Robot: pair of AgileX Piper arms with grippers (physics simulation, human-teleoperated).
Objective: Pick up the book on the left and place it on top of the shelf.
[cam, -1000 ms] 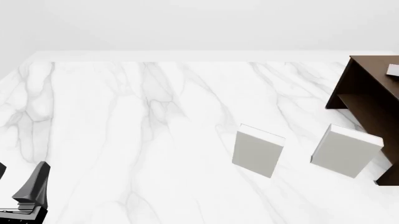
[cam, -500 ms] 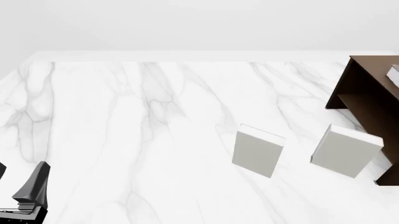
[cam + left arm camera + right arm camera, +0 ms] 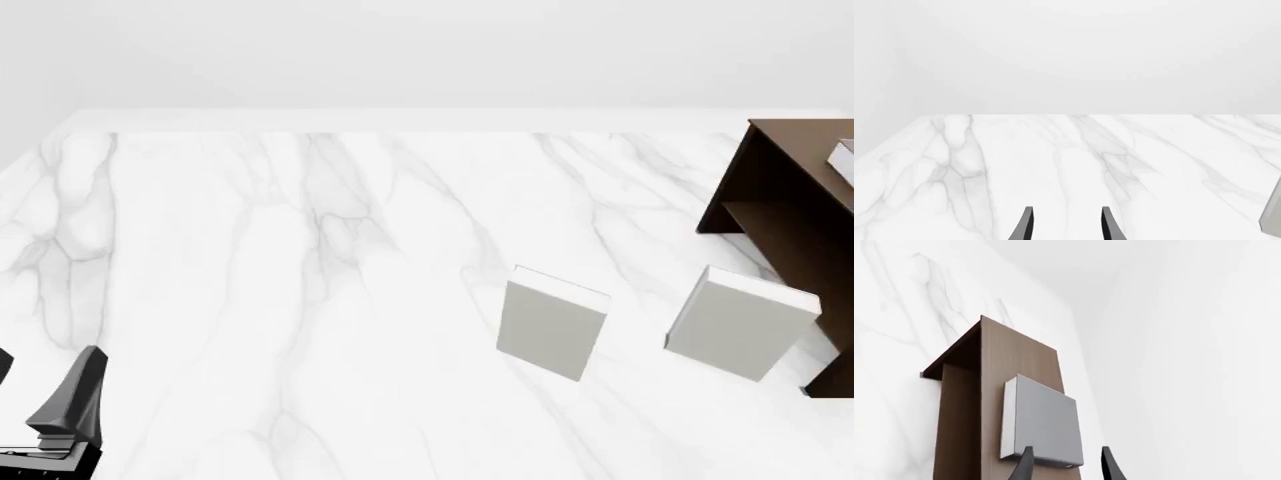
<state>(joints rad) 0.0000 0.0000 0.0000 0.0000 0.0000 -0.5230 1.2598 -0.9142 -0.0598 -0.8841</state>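
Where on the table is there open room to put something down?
The marble table is bare from the left gripper across to the nearer pale book. It's crowded at right: second pale book beside the shelf.

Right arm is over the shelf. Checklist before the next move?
1. The book lies flat on the shelf top: ok.
2. The right gripper is open and not clamping the book: ok.
3. Fingers clear of the book's near edge: cannot tell.
4. The book sits fully inside the shelf top's edges: cannot tell.
5. The left gripper is open, with nothing between its fingers: ok.
6. Both pale books stand upright, away from both arms: ok.
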